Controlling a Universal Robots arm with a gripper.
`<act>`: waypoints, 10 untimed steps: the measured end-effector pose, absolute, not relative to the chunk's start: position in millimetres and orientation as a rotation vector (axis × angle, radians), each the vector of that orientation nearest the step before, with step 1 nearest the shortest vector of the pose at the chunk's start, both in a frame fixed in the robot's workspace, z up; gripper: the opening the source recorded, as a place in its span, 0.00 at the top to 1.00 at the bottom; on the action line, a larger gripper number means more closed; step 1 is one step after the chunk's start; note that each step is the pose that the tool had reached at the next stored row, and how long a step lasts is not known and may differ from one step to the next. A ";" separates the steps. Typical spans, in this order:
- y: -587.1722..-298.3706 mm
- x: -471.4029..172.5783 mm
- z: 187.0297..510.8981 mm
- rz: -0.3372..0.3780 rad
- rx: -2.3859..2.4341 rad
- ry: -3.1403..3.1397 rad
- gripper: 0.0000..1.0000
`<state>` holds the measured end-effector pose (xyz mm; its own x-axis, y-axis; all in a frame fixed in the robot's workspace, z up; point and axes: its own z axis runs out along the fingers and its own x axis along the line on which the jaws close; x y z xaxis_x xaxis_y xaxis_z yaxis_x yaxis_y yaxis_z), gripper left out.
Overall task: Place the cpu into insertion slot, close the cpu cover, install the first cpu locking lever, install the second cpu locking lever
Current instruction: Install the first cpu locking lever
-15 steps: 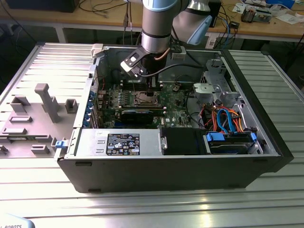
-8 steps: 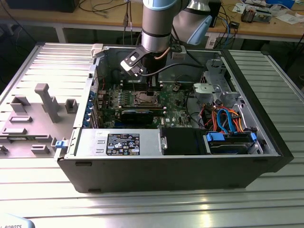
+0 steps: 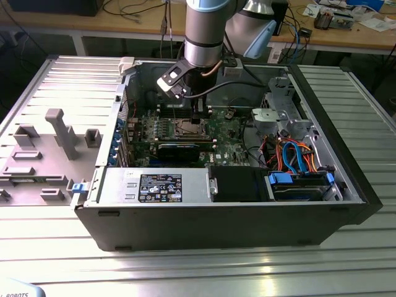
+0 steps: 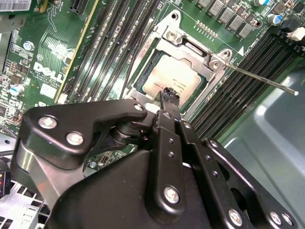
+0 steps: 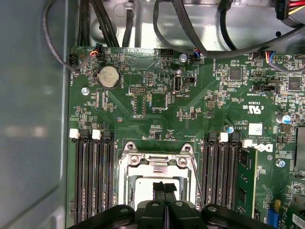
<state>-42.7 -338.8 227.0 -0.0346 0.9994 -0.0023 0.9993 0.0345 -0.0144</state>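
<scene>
— What is hidden from you at this moment?

— My own gripper (image 4: pixel 170 93) blocks a lot. In both wrist views its black links cover the near edge of the socket and a part of the chip. In the exterior view it hangs dark under the arm's wrist, inside the open computer case (image 3: pixel 216 223), and its tips are hard to make out there.

— How are your fingers?

— They are pressed together, tip against tip, with a thin seam between them. I see nothing held between them.

— And where is the cpu (image 4: pixel 178 78)?

— Just beyond my fingertips and lower than them. It lies flat in the insertion slot (image 3: pixel 187 128), with its grey top showing through the square window of the cpu cover (image 5: pixel 157 164). The cover seems to lie down over it. Whether my tips touch the chip or hover above it, I cannot tell.

— What is further away?

— In the second wrist view a thin metal lever (image 4: pixel 259 77) points away from the socket's corner, across the black memory slots (image 5: pixel 93 181). Beyond the socket is the green board (image 5: pixel 157 109) with a round coin battery (image 5: pixel 108 76).
</scene>
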 end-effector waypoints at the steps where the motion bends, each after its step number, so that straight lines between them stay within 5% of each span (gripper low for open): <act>1: -338.8 -42.7 227.7 0.019 -2.177 -2.254 0.89; 10: -338.8 -42.7 230.9 0.019 -2.177 -2.254 0.89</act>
